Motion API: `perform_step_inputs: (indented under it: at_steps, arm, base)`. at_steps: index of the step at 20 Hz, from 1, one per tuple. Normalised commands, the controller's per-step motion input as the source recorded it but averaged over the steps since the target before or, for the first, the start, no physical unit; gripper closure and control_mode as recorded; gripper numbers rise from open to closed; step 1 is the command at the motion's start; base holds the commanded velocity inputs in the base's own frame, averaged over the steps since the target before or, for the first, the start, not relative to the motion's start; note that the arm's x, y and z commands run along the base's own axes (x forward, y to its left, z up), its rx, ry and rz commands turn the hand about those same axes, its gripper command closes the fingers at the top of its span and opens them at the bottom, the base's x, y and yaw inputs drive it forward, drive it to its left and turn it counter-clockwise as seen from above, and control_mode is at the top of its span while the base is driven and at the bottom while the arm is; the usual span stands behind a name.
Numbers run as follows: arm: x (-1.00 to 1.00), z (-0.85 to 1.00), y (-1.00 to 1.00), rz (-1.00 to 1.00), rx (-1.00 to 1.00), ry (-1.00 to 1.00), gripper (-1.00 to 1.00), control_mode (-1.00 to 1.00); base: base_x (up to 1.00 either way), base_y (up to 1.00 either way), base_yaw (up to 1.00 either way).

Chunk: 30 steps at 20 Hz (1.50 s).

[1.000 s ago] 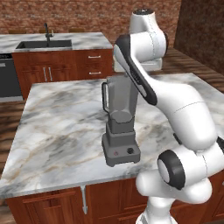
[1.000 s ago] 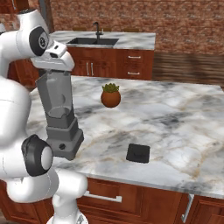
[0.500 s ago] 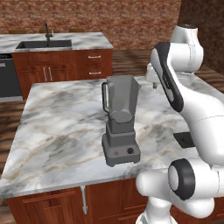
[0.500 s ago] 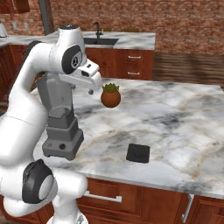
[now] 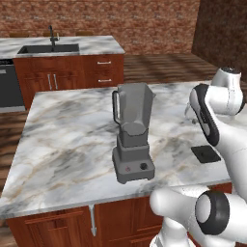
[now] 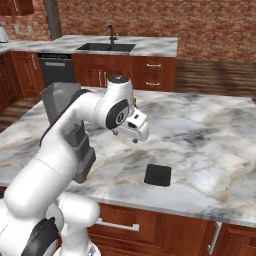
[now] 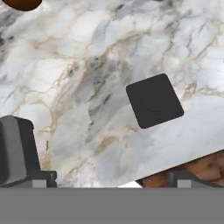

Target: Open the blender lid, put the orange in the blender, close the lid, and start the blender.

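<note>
While wide apart, jaws empty.

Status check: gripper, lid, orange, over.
Gripper open, empty, above the counter. Blender lid off, flat on the marble near the edge; blender jar open. Orange at hand view's top edge, not yet picked.

The marble island counter (image 5: 62, 144) was viewed forward and downward from behind the arm, at left and at right. The blender lid (image 5: 206, 154) and the blender (image 5: 132, 132) were shared. The lid was seen closer from above by the hand camera.
</note>
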Motion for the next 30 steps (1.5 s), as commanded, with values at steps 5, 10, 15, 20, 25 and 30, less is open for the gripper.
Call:
perform_step_inputs:
  at_steps: [5, 10, 15, 20, 25, 30]
  arm:
    - [0.03, -0.76, -0.79, 0.0, 0.01, 0.09, -1.0, -1.0]
    - [0.21, -0.58, -0.25, 0.0, 0.02, 0.13, -1.0, -1.0]
    - [0.33, -0.55, -0.18, 0.0, 0.0, 0.18, -1.0, -1.0]
    - [0.08, -0.34, -0.48, 0.0, 0.0, 0.02, -1.0, -1.0]
    - [0.13, -0.22, -0.31, 0.07, 0.0, 0.0, -1.0, -1.0]
    - [0.12, -0.28, -0.04, 0.13, 0.01, 0.0, -1.0, -1.0]
  base:
    - [0.0, 0.0, 0.0]
    - [0.0, 0.0, 0.0]
    - [0.0, 0.0, 0.0]
    - [0.0, 0.0, 0.0]
    - [0.0, 0.0, 0.0]
    - [0.0, 0.0, 0.0]
